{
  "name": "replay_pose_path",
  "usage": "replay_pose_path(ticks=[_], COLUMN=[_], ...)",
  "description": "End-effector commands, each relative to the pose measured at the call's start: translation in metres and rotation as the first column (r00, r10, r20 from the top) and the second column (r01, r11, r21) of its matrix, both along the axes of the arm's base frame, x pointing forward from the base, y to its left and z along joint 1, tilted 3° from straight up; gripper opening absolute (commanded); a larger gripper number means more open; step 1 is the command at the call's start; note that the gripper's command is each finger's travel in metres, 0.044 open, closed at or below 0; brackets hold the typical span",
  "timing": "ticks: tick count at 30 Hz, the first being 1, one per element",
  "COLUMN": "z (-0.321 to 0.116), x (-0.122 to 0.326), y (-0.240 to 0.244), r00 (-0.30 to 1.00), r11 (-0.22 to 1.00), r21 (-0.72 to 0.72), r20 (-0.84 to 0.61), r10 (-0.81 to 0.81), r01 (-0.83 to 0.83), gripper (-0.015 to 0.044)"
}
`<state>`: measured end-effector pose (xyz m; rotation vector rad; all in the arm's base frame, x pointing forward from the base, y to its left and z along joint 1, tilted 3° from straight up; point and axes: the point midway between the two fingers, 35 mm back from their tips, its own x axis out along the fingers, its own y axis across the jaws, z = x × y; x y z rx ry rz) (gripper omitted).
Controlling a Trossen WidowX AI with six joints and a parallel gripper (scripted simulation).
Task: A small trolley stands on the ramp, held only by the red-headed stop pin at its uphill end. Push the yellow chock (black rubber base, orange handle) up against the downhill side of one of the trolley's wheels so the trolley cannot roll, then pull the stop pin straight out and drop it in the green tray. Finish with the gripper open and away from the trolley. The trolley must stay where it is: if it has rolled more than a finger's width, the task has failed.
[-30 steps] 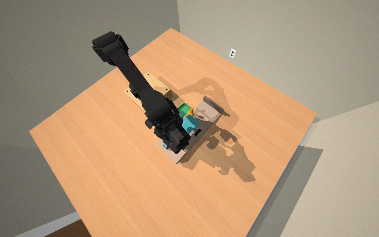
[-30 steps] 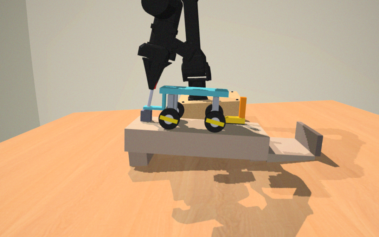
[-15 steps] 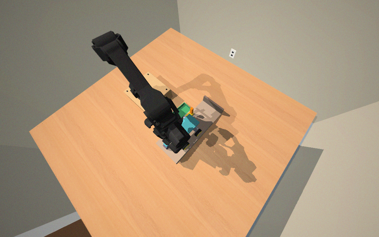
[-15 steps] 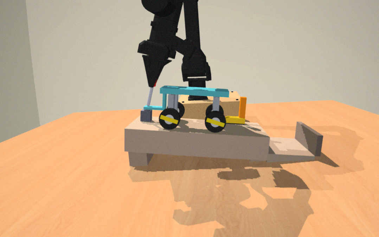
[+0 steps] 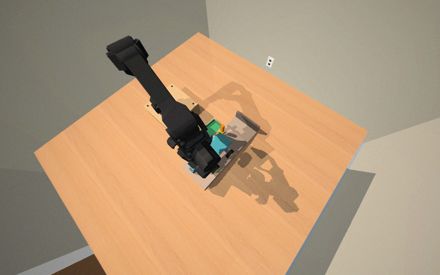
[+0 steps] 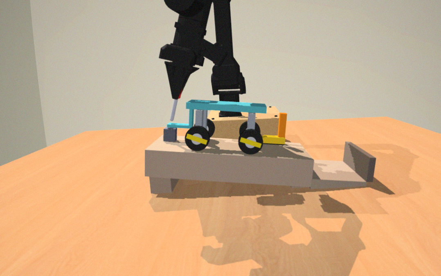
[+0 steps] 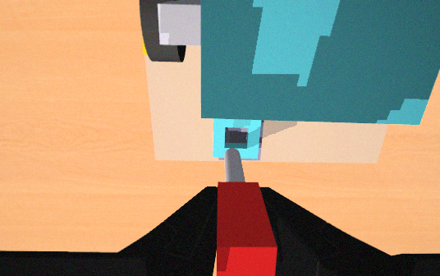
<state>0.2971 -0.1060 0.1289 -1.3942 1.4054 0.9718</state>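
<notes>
My gripper (image 6: 176,97) (image 7: 236,198) is shut on the red-headed stop pin (image 6: 174,109) (image 7: 234,166). The pin's grey shaft slants down, its tip just above the cyan tab (image 6: 178,125) (image 7: 220,139) at the trolley's uphill end. The hole in the tab shows open in the wrist view. The cyan trolley (image 5: 221,142) (image 6: 227,106) (image 7: 230,74) stands upright on the ramp (image 6: 227,167) (image 5: 247,129). The yellow chock (image 5: 222,128) (image 6: 273,139) with its orange handle stands at the trolley's downhill end, on the tray side; its contact with the far wheel is hidden.
The green tray (image 5: 214,126) lies beside the ramp, between it and the wooden base block (image 5: 181,94) (image 6: 244,128), partly hidden by the arm. A dark block (image 6: 169,134) sits under the tab. An upright end wall (image 5: 248,120) (image 6: 359,162) closes the ramp's downhill end.
</notes>
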Motion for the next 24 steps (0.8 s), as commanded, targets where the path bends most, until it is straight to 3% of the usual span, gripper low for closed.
replay_pose_path(ticks=[1,24], z=[0.005,0.008], x=[0.003,0.001], y=[-0.001,-0.024], r00=[1.000,1.000], r11=[1.000,1.000], r21=[-0.006,-0.008], r20=[0.009,0.009], r10=[-0.001,-0.001], r01=[0.001,0.001], gripper=[0.0000,0.0000])
